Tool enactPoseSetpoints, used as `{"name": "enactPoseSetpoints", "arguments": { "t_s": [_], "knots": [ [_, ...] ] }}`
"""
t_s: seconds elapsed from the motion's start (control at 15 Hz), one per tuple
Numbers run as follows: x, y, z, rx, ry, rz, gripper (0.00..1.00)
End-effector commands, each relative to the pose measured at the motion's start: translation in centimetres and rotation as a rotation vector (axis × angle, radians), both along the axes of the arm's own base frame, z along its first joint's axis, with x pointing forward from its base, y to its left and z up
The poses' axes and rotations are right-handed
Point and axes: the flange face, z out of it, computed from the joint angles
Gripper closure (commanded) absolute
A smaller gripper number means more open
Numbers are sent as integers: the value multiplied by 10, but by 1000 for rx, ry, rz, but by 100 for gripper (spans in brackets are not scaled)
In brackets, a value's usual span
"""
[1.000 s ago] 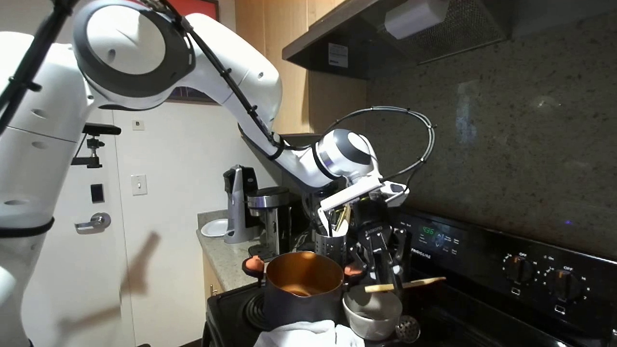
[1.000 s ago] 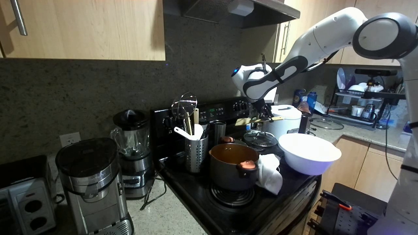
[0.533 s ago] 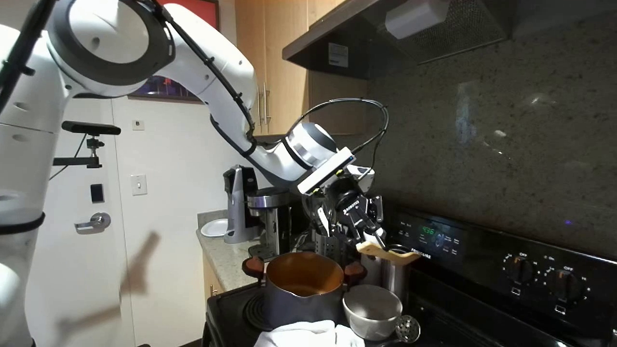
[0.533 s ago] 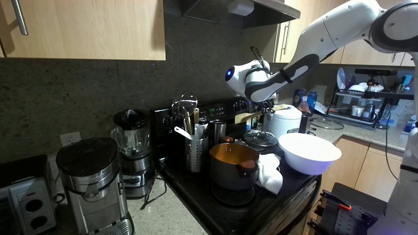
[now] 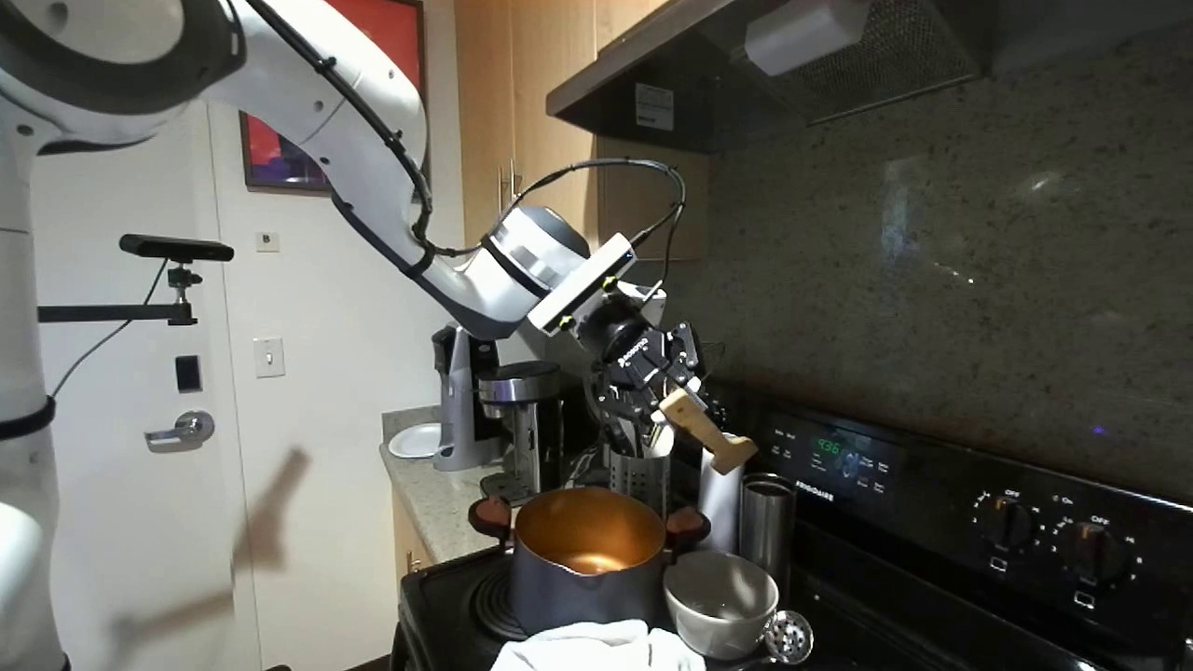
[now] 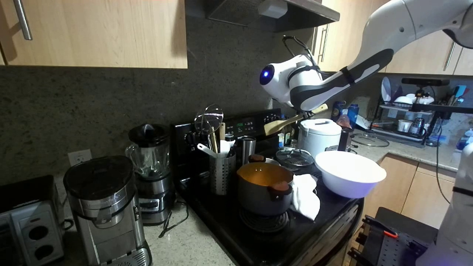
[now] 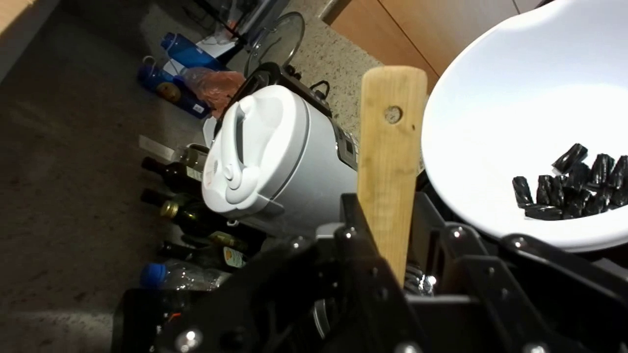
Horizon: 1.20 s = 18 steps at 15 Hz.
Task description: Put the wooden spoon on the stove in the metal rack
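Note:
The wooden spoon [image 5: 710, 431] is long and light tan, with a flat blade. It also shows in an exterior view [image 6: 278, 126] and in the wrist view [image 7: 391, 147]. My gripper [image 7: 385, 203] is shut on its handle; the holed handle end points away from the wrist. The gripper [image 6: 306, 115] holds the spoon in the air above the back of the stove [image 6: 227, 218], tilted with the blade end lower. The metal rack [image 6: 222, 177] is a perforated upright holder on the stove, full of utensils. In an exterior view the rack [image 5: 639, 481] is partly hidden behind the pot.
The pot [image 6: 255, 197] with orange inside stands beside the rack. A steel canister [image 5: 767, 527], a grey bowl [image 5: 719, 606] and a slotted spoon [image 5: 789, 637] are nearby. A rice cooker [image 6: 320, 136] and big white bowl [image 6: 349, 177] stand farther along. The range hood [image 5: 652, 84] hangs above.
My gripper has risen with the wooden spoon held in it. The spoon has gone from nearly level to tilted, blade end lower. The pot, rack and bowls have not moved.

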Motion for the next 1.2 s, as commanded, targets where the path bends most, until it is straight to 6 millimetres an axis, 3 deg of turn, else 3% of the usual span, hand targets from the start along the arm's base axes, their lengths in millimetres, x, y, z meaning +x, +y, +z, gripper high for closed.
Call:
{"name": "enactPoseSetpoints", "arguments": {
  "t_s": [0.0,0.2,0.4,0.87,1.13],
  "knots": [
    [-24,20,36,-49,24,69,89],
    [-31,47,55,-70,47,142,90],
    [-35,77,60,-88,70,217,89],
    [-27,145,46,-151,54,397,90],
    [-20,172,39,-199,40,468,90]
  ]
}}
